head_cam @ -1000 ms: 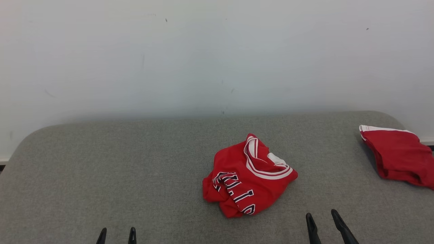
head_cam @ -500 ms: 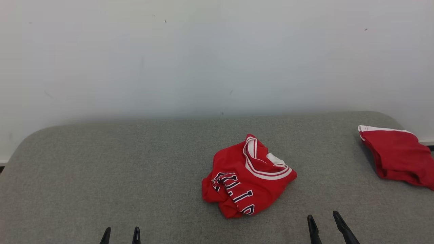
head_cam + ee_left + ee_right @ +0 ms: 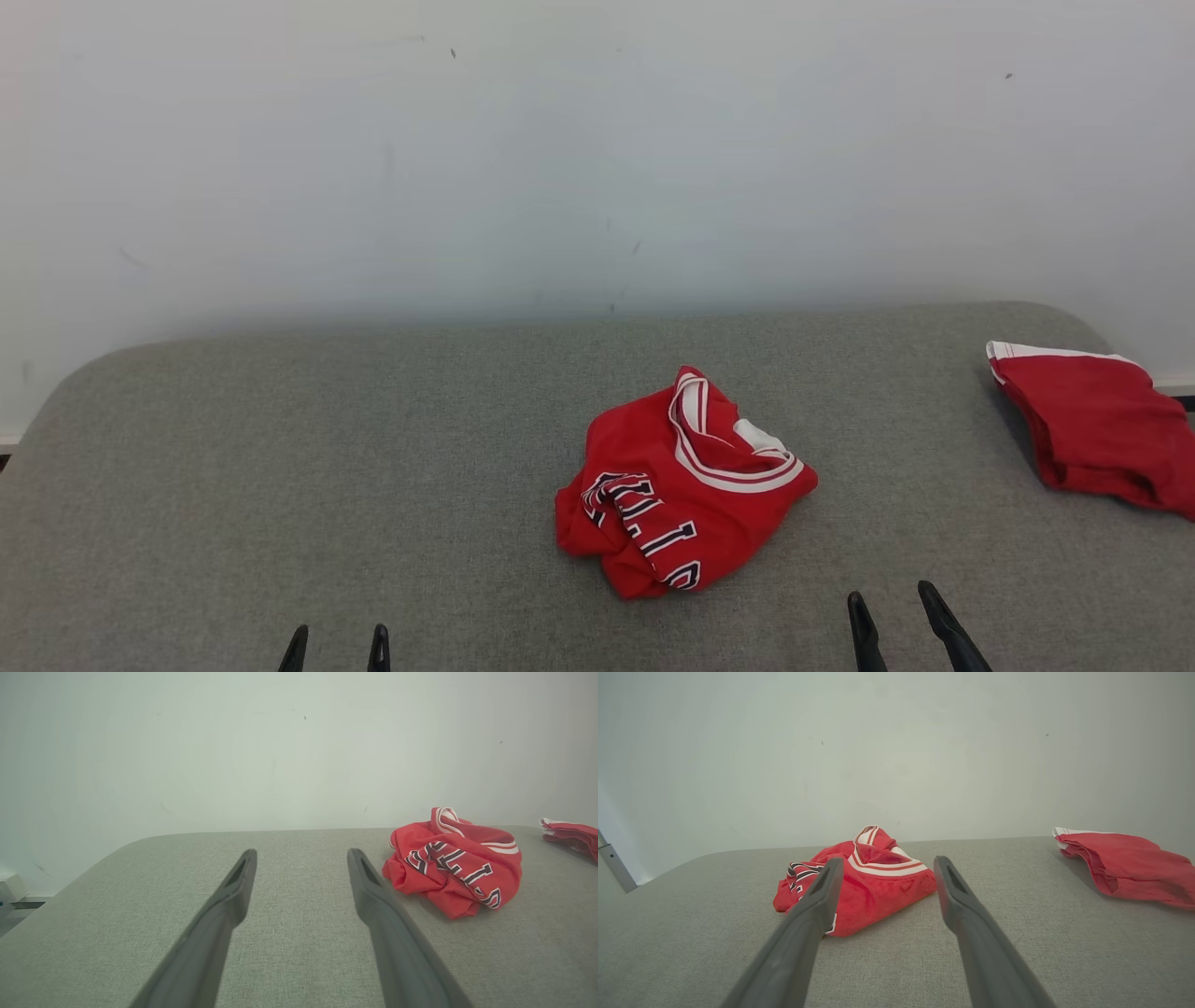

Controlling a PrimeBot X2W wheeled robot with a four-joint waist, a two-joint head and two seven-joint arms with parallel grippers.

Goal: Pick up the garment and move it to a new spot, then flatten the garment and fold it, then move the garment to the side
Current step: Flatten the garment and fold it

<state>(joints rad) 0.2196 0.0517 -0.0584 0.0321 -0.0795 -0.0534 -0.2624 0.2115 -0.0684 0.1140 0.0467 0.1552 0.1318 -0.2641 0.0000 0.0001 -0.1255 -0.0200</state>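
Note:
The garment (image 3: 681, 485) is a red jersey with white trim and dark lettering, crumpled in a heap near the middle of the grey padded surface (image 3: 280, 485). It lies right of the fingers in the left wrist view (image 3: 453, 868) and just beyond them in the right wrist view (image 3: 868, 882). My left gripper (image 3: 337, 637) stands open at the lower left, well short of the heap, nothing between its fingers (image 3: 238, 882). My right gripper (image 3: 891, 598) is open at the lower right, near the heap's front right, also empty (image 3: 885, 870).
A second red cloth with a white edge (image 3: 1092, 425) lies at the surface's right end, also in the right wrist view (image 3: 1120, 863). A pale wall (image 3: 560, 168) rises right behind the surface. The surface's left half is bare grey fabric.
The left gripper's fingertips have crept a little up and right in the head view; the right gripper has barely shifted. The garment lies as before.

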